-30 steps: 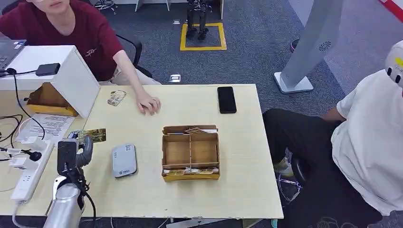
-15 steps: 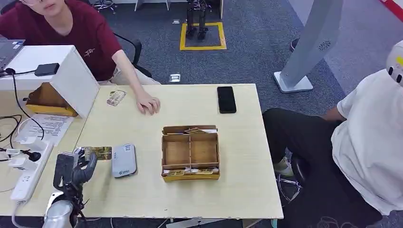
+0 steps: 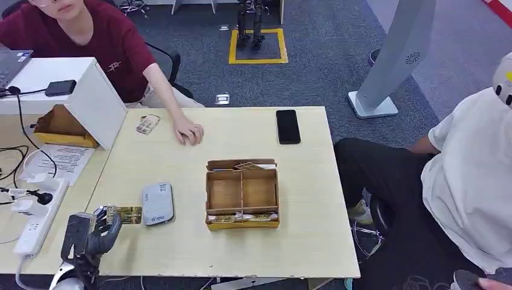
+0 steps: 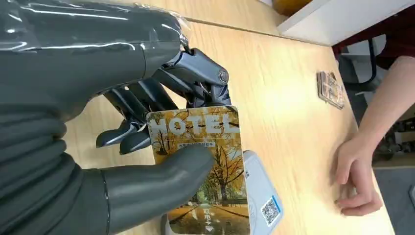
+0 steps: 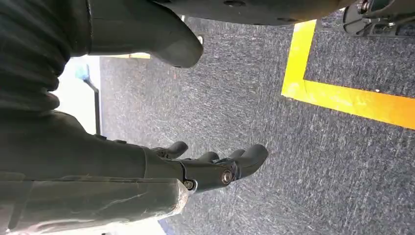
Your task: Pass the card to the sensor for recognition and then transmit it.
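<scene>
Left hand pinches one card by the reader

Left hand [image 3: 90, 232] has one card [image 3: 125, 214] pinched between thumb and fingers [image 4: 147, 98], its far end just over one grey reader [image 3: 158, 204] right beside the hand. Beyond the reader: one divided box [image 3: 242, 194], one phone [image 3: 288, 126]. Right hand [image 5: 205, 169] hangs over carpet, fingers loosely apart, holding nothing.

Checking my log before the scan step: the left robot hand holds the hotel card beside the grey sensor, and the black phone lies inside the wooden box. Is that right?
One thing is off: the black phone lies on the table, apart from the wooden box, as the head view shows. The left robot hand does hold the hotel card beside the grey sensor.
</scene>
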